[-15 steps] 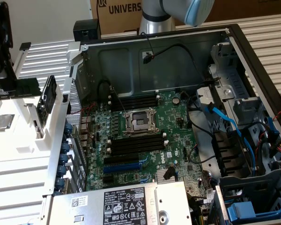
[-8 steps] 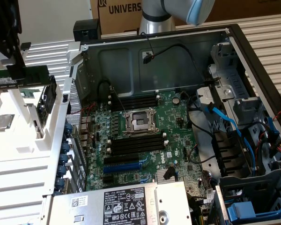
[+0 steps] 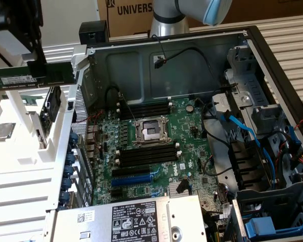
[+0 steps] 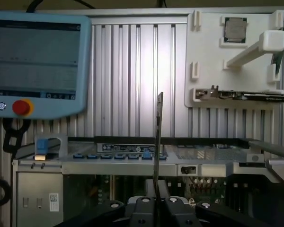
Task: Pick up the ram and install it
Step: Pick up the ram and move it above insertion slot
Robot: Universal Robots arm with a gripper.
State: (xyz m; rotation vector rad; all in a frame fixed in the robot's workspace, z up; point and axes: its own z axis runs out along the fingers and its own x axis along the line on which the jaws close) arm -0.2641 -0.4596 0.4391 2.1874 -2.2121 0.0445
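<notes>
In the exterior view the long, thin green circuit-board ram stick (image 3: 12,79) hangs level in the air. The black jaws are closed narrowly on its flat faces from above, and it juts out to either side of them. Just below the jaws stands a white plastic holder rack (image 3: 20,166). Well apart from them, lower and toward the exterior view's right, lies the open grey metal computer case (image 3: 141,65), with the black memory slots (image 3: 146,154) on its green motherboard (image 3: 192,131). In the wrist view the ram (image 4: 158,142) shows edge-on, a thin line rising straight out from between the two jaws with no visible skew. Beyond it are the case's rim, the ribbed aluminium tabletop (image 4: 132,71) and a light-blue teach pendant with a red button (image 4: 38,61) off to one side. The step in hand looks like the carry toward the slots. To do it well, I judge the stick should stay square in the jaws, with its long edge parallel to a slot. It should also pass clear above the case wall, since a knock could pivot it in so slim a grip.
</notes>
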